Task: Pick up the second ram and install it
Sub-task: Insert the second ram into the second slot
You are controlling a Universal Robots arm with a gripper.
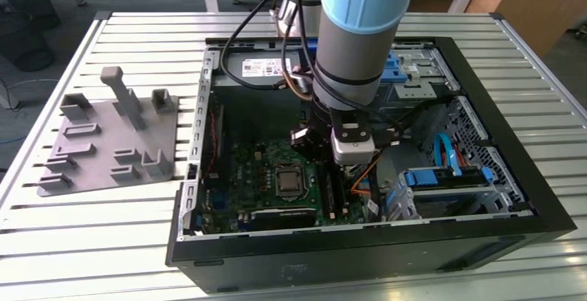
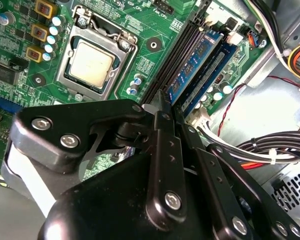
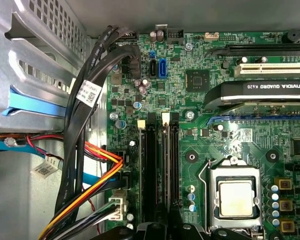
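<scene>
the hand (image 2: 166, 107) is down inside the computer case (image 1: 513, 236) on the desk (image 1: 110, 239), clenched on the second ram (image 2: 195, 70), which stands on edge over the black slots (image 3: 160, 165) of the green board (image 2: 140, 55), beside the processor (image 2: 91, 65); if the stick sits crooked or off its slot, pressing could bend it or jam the end clips, and nearby cables (image 3: 92, 165) could snag
</scene>
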